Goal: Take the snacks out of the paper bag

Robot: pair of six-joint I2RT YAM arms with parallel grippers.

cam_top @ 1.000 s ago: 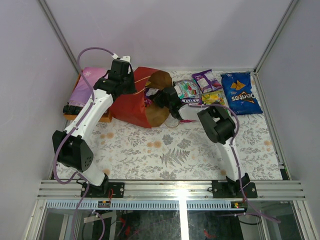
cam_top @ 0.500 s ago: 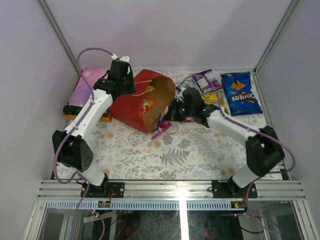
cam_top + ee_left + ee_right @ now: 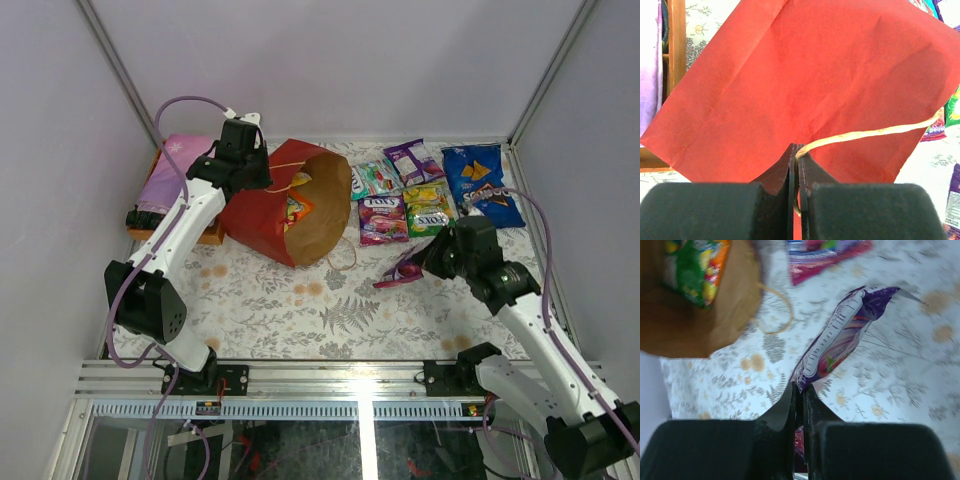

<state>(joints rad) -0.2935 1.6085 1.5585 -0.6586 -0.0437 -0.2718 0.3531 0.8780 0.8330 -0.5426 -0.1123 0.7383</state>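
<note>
Carrying-out step, midway: purple packet (image 3: pixel 399 272) clamped at one end in the right gripper (image 3: pixel 440 256), jaws shut flat on its seam. Packet hanging out towards the centre of the top view, clear of the paper bag (image 3: pixel 258 222) and low over the flowered table (image 3: pixel 300 310).

Bag lying on its side left of centre, mouth turned towards the right of the frame. Held at its upper-left edge by the left gripper (image 3: pixel 796 151), closed on the string handle (image 3: pixel 865 134) running out between the fingers.

Already out and laid in the upper right: pink packet (image 3: pixel 383 220), yellow packet (image 3: pixel 430 208), teal packet (image 3: pixel 377 178), second purple packet (image 3: pixel 412 160), blue chip bag (image 3: pixel 480 185).

Not finished, though: at least one orange-and-green packet (image 3: pixel 296 208) visible inside the brown mouth (possibly more behind it, impossible to tell).

Next, judging from this: set the purple packet down on a bare patch below the row without landing on the others. Then release, go to the bag mouth and reach in low for the orange-and-green one. Worth holding the left grip firm, to keep the mouth open and stop the bag sliding.
</note>
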